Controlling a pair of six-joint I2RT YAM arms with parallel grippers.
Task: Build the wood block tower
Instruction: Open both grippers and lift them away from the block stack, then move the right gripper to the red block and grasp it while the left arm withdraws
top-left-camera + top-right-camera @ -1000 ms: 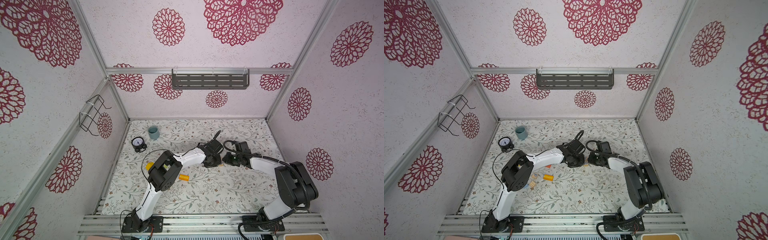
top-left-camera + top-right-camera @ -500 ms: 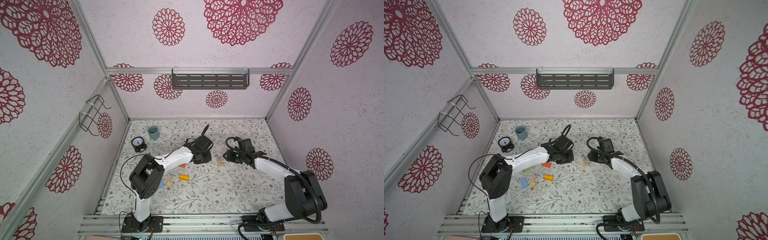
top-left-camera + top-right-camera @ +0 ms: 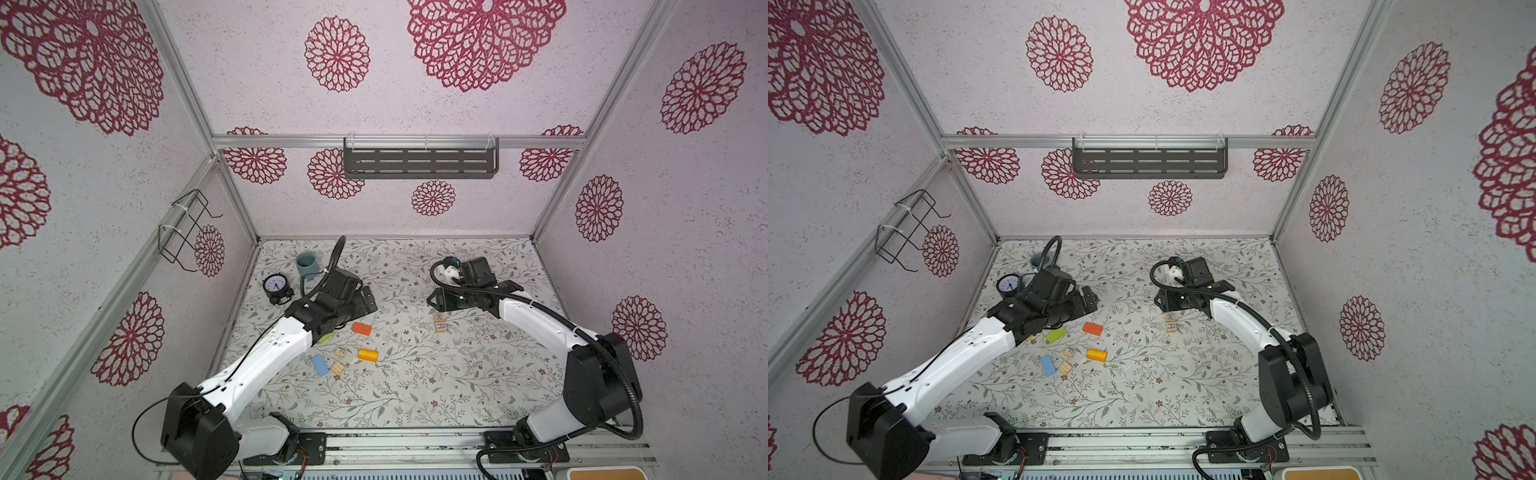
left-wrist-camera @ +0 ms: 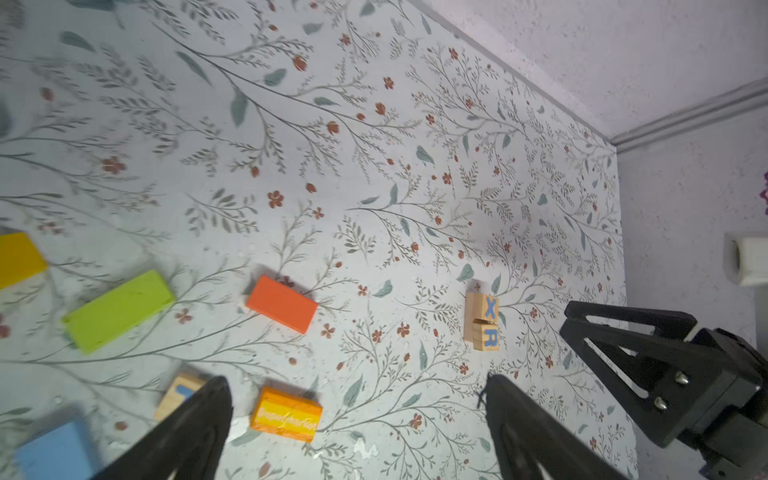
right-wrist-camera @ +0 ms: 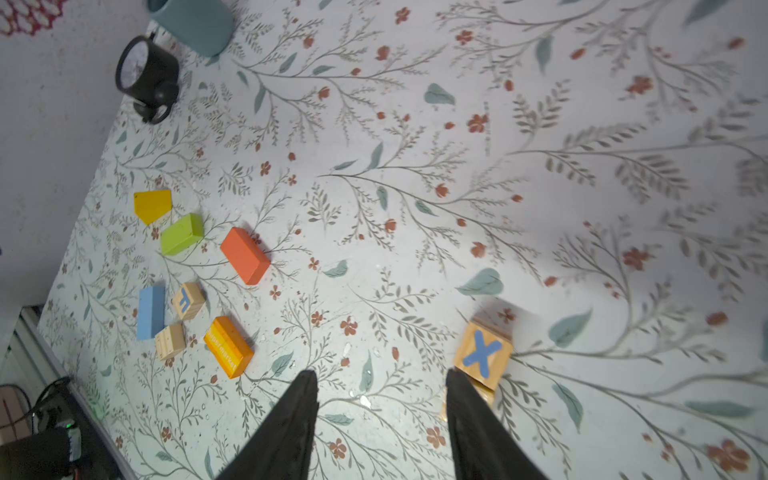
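Found left tool (image 4: 355,380) and right tool (image 5: 381,374) open, empty; judged light, rigid letter cubes (image 5: 482,355) beside the latter best pinched across flat faces.

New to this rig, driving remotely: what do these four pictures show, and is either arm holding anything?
The left arm and right arm are robots mounted at a flowered table's front. Two pictures look down from two overhead cameras; two come from wrist cameras. The left tool and right tool are open and empty. Loose on the table: plain orange block, printed orange block, green block, blue block, yellow block, F cube, unmarked cube, and touching X and R cubes. A cup and clock stand back left.
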